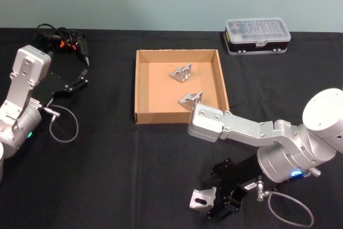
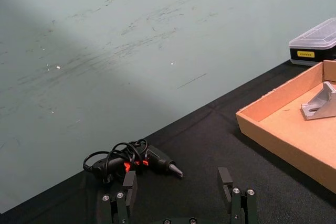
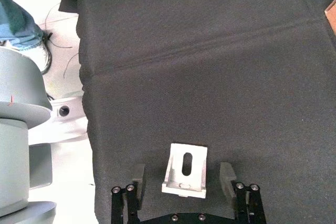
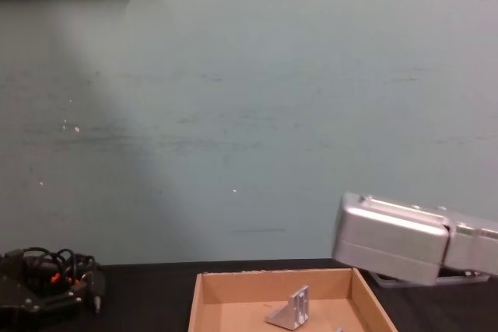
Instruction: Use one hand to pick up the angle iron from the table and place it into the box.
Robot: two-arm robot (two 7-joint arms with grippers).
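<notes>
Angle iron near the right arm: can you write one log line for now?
right end effector: open, straddling angle iron on table | box: two brackets inside | left end effector: open, parked left

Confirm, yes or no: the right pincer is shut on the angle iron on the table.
No: the right pincer is open, straddling the angle iron without touching it.

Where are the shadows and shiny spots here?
Chest view: the wall is dimmer at lower left. Left wrist view: a shadow lies diagonally across its lower part. Head view: the table gives no glare; the metal bracket inside the open right gripper and the plastic case lid catch light. The left gripper idles at left.
</notes>
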